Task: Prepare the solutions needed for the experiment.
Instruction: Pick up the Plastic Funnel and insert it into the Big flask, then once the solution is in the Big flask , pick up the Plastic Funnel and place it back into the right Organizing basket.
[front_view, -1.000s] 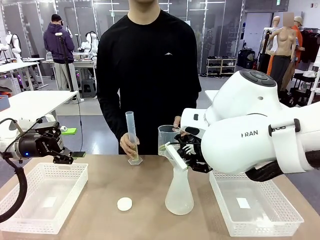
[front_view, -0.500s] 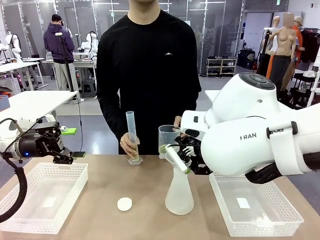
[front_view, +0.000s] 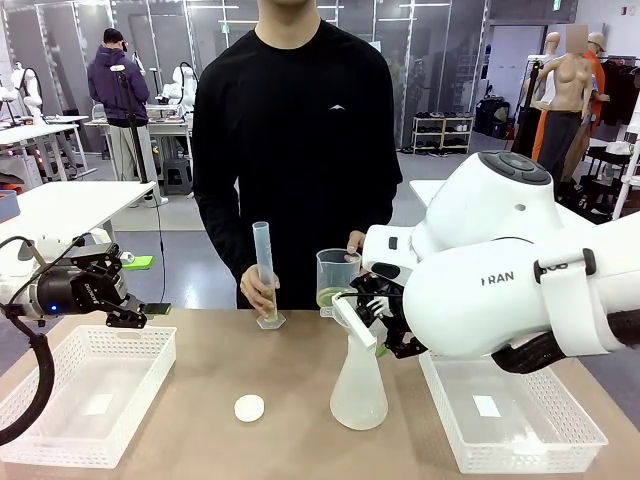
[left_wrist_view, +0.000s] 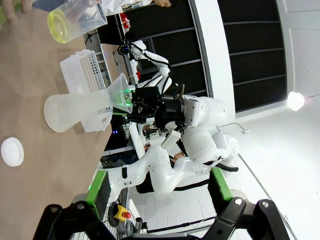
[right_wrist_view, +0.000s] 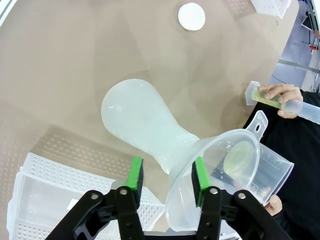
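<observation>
Since a second ago the right gripper has released the funnel: its green pads now stand apart on either side of the rim, no longer clamped on it. The funnel, of thin clear plastic, sits tilted in the frosted conical flask mid-table. The solutions, pale yellow-green, lie shallow in a clear beaker held by the person's hand at the far edge. The left gripper is unchanged, jaws wide apart.

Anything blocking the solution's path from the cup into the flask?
Nothing visible does. The funnel sits in the flask's mouth, open on top; the cup holding the solution is just behind it. The right end effector straddles the funnel from the side, jaws apart.
</observation>
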